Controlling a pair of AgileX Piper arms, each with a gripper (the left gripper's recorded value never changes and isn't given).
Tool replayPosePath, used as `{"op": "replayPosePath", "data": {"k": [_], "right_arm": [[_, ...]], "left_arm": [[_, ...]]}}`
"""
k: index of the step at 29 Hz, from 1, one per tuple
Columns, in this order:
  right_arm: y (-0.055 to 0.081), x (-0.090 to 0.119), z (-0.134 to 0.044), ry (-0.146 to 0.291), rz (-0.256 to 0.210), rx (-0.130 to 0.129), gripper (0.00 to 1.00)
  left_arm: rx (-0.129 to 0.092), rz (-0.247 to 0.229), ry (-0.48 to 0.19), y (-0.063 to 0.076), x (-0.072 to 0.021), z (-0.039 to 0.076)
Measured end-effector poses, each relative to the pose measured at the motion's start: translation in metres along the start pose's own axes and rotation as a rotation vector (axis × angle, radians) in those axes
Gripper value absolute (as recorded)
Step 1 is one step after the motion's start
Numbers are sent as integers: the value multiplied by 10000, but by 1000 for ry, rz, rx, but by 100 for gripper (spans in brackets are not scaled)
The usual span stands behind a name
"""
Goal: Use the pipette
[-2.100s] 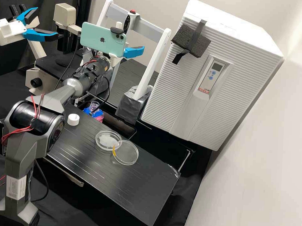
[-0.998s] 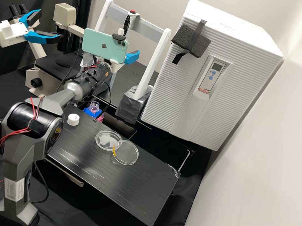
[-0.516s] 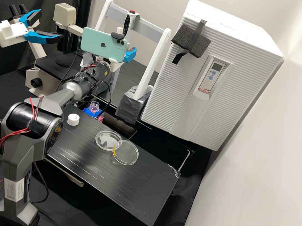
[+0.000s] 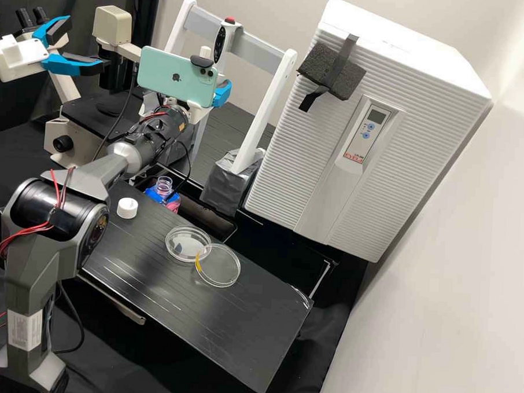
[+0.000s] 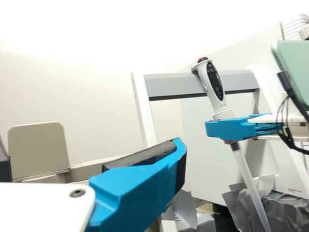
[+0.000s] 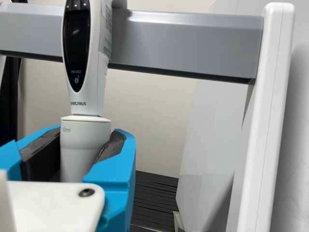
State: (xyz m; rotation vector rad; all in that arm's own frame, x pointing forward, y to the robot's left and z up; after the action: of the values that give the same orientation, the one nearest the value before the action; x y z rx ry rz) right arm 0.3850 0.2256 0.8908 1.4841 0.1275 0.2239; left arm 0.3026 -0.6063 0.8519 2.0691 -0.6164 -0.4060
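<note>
Fingers of the right gripper close on the lower body of the pipette, which hangs upright on the grey rack bar. Judged progress: grasp made; lifting off, drawing from the open bottle and dispensing into the petri dish are left. Clearance: bar directly behind, white upright beside; open room lies above and toward the table. Left gripper, fingers wide, stands well apart.
</note>
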Motion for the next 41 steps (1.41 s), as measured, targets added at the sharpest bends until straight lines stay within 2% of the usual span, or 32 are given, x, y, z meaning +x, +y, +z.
{"op": "replayPosePath", "data": {"k": [15,22,28,33,35,37,41], "right_arm": [[0,0,0,0,0,0,0],[62,-16,-52,9,4,5,0],[231,-79,-175,39,41,16,0],[367,-157,-247,76,120,24,0],[358,-213,-260,95,152,50,0],[343,-261,-266,109,175,61,0],[175,-373,-244,119,166,77,0]], "left_arm": [[3,1,9,5,-5,-28],[3,1,9,5,-5,-28],[3,1,9,5,-5,-28],[4,1,10,6,-6,-32],[3,1,10,6,-6,-32],[-12,1,10,6,-6,-32],[-38,-13,13,-49,6,-47]]}}
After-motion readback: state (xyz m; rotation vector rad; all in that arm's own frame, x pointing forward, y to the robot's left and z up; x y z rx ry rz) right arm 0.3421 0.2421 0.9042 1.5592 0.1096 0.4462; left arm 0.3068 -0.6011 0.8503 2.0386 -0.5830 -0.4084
